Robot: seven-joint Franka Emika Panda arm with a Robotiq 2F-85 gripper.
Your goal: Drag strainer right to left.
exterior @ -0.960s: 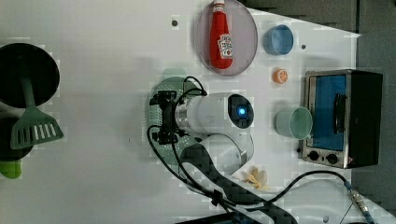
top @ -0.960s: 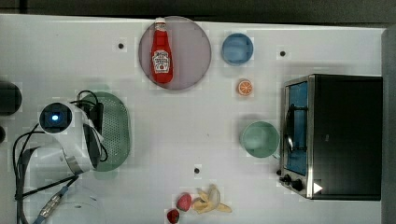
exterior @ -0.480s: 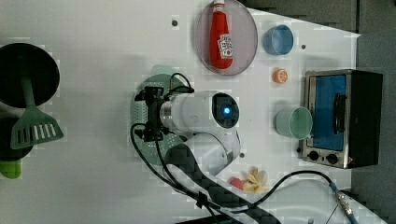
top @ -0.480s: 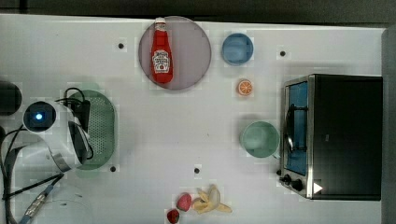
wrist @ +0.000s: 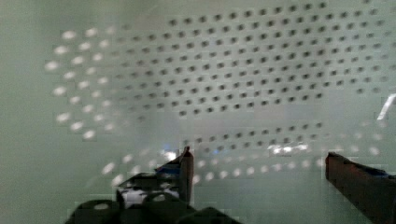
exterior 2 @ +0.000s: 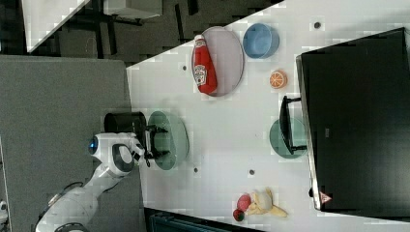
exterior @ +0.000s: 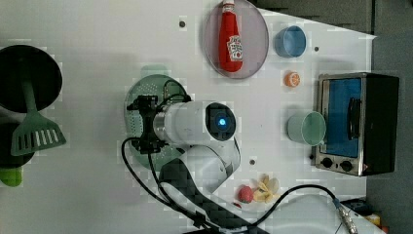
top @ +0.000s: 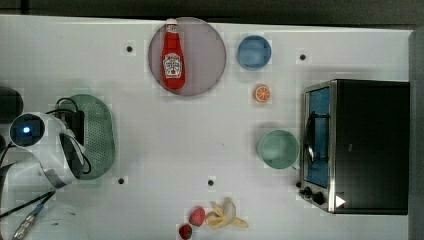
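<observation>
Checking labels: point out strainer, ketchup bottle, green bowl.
strainer (top: pixel 100 131), top view, perforated floor beside the arm.
ketchup bottle (top: pixel 173 62), top view, white label.
green bowl (top: pixel 278 148), top view, inside bottom.

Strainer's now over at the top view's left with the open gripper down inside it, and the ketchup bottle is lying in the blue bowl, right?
Not quite. The top view shows the ketchup bottle lying on the round grey plate, beside the blue bowl. The strainer and open gripper are as you say.

The ketchup bottle (top: pixel 172 59) is carrying a white label, but its lettering is staying too small to read.
</observation>
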